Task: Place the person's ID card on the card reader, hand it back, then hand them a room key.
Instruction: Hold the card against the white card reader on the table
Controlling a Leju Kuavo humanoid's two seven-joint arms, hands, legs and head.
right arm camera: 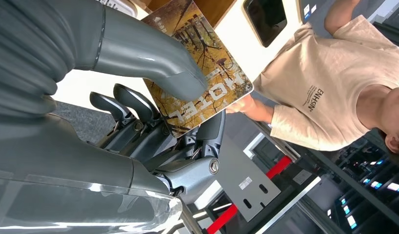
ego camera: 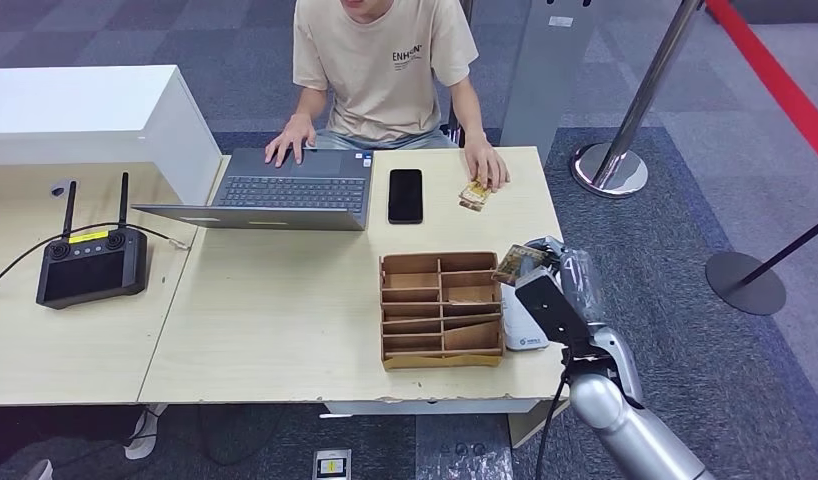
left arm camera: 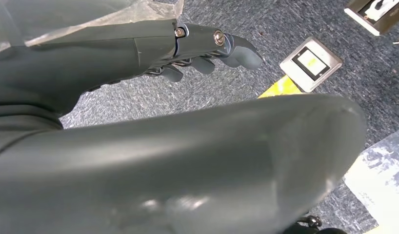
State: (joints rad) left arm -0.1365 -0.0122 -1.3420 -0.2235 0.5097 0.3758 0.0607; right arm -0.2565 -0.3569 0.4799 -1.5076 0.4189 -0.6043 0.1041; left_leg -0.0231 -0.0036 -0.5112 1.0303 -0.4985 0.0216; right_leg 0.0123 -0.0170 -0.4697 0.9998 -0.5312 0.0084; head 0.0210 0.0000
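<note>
The right hand [ego camera: 545, 275] was clamped on a room key [right arm camera: 202, 68], a card printed with the word HOTEL, with the thick thumb pressing on its face and the darker fingers [right arm camera: 134, 105] under it. It held the card above the right edge of the worktop [ego camera: 285, 320], just over the white card reader [ego camera: 523, 330], which lay beside the wooden organizer tray [ego camera: 442, 310] near the front right corner. Farther out, at the back edge, the person [ego camera: 385, 60] sat with one hand on a laptop [ego camera: 285, 190] and the other hand resting on a small card, probably the ID card [ego camera: 474, 194], next to a black phone [ego camera: 405, 195]. The left hand [left arm camera: 207, 53] hung low over the carpet with its fingers loosely curled and nothing in it. In my judgement the ID card was already returned, and the step in hand was the last one, giving the room key. The next move calls for reaching the card forward across the worktop toward the person's free hand, keeping the grip firm until they take it, and clearing the tray and phone on the way.
</note>
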